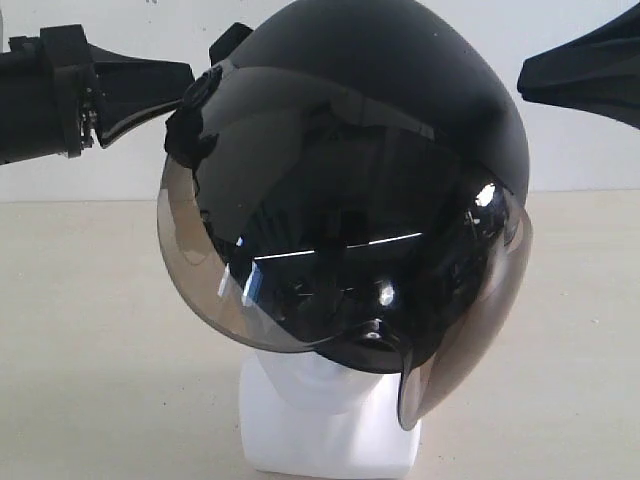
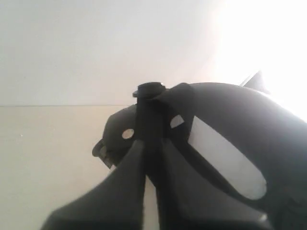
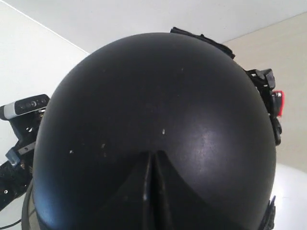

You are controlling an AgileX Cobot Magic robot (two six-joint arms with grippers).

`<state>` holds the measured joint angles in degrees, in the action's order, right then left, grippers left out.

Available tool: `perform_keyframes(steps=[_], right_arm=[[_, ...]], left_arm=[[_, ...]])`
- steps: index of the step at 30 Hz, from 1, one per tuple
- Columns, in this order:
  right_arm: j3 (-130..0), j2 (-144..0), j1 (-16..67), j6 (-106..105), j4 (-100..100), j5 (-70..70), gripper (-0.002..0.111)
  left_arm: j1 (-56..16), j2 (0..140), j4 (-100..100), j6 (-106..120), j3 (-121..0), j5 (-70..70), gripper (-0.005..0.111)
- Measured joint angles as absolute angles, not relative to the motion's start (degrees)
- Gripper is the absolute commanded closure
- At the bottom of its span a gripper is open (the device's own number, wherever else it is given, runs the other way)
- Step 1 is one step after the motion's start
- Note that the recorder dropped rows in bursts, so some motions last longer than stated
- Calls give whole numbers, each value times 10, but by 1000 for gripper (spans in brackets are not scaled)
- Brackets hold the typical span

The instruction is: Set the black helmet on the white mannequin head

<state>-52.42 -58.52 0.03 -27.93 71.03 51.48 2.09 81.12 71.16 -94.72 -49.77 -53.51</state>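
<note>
**Item:** the black helmet (image 1: 400, 90), matte shell, smoky visor (image 1: 300, 260) lowered and mirroring the room.

**Location:** over the white mannequin head (image 1: 325, 425), of which we see only chin, neck and squarish base. The helmet sits canted, one visor corner hanging lower than the other.

**Left gripper** (image 1: 188, 74): fingers pinched, as we read it, on the fitting at the helmet's side.

**Right gripper** (image 1: 524, 86): fingers pressed together with nothing between, tip at the shell (touching or just clear, we cannot tell).

**Hazards, in our judgement:** letting go while it is canted may let the helmet slide askew. A sideways tug could topple the head on the table (image 1: 90, 350).
</note>
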Motion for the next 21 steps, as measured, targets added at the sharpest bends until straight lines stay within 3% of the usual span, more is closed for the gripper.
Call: perform_keyframes(steps=[10, 21], right_arm=[[-524, -585, 0, -278, 703, 516, 108], [-524, -584, 0, -278, 701, 497, 108]], left_arm=[[26, 811, 721, -938, -490, -531, 102], [91, 811, 738, -944, -490, -553, 102]])
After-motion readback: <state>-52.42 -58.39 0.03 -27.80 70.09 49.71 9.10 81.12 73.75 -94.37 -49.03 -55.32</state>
